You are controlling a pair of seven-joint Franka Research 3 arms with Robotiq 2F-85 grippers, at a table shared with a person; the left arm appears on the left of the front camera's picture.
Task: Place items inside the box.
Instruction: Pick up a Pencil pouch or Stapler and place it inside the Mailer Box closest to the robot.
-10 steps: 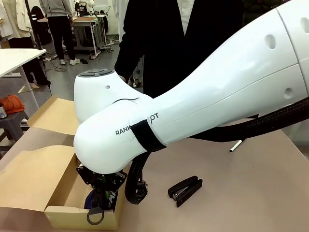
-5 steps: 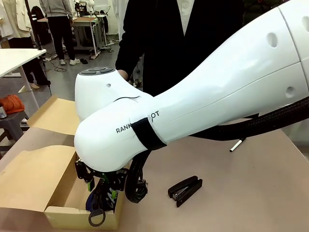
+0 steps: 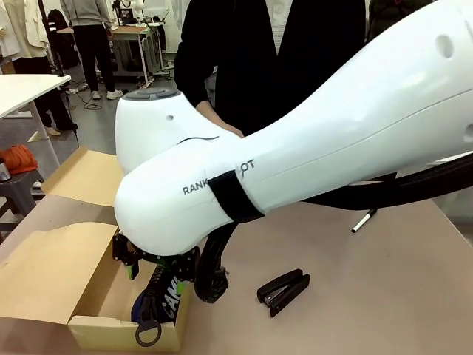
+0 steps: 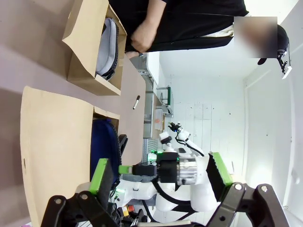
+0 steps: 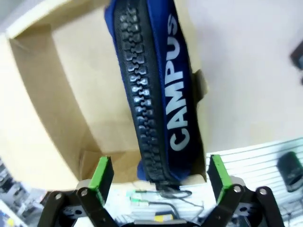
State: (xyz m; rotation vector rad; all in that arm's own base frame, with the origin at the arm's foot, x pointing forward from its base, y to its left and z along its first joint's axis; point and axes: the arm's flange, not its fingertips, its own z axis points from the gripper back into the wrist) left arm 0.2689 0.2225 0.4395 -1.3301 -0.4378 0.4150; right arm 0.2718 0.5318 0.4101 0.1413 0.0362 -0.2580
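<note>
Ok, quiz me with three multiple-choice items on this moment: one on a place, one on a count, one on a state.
1. Where is the navy CAMPUS pouch? A in the cardboard box; B on the floor; C on a shelf.
2. How many black staplers show on the table in the front view? A three; B one; C two.
3. How does the right gripper stand? A shut on the pouch; B shut on nothing; C open.
Answers: 1 A, most of it lies between the box walls; 2 B, a single one lies right of the box; 3 C, both green pads stand wide of the pouch.
</note>
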